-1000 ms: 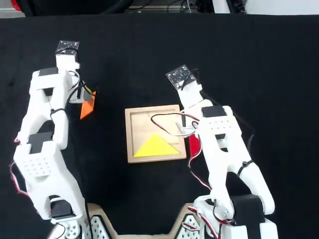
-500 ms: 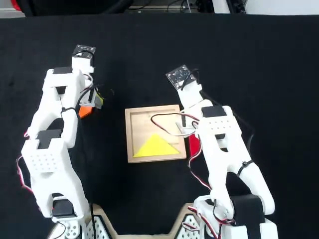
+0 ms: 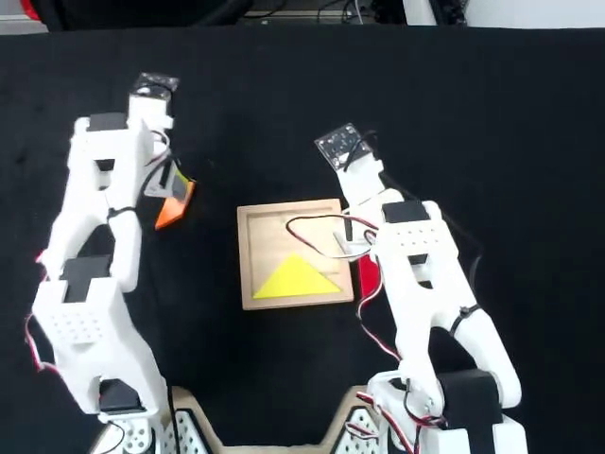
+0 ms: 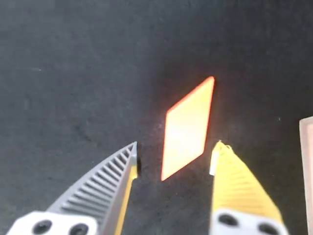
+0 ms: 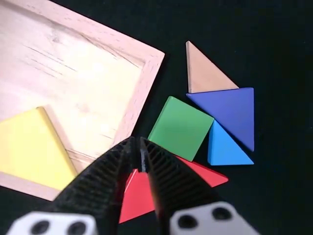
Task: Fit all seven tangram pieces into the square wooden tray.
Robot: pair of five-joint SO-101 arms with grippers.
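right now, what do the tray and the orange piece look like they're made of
The tray looks like pale, unvarnished wood: dark grain streaks run across its floor and the rim is matte. The orange piece has a smooth, even, bright coat with no grain showing, so it could be painted wood or plastic.

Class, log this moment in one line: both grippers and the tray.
left gripper: open, at orange piece | right gripper: shut, by tray rim | tray: yellow triangle inside

Left pincer (image 4: 176, 146) hangs spread wide; right pincer (image 5: 138, 143) is pressed closed.
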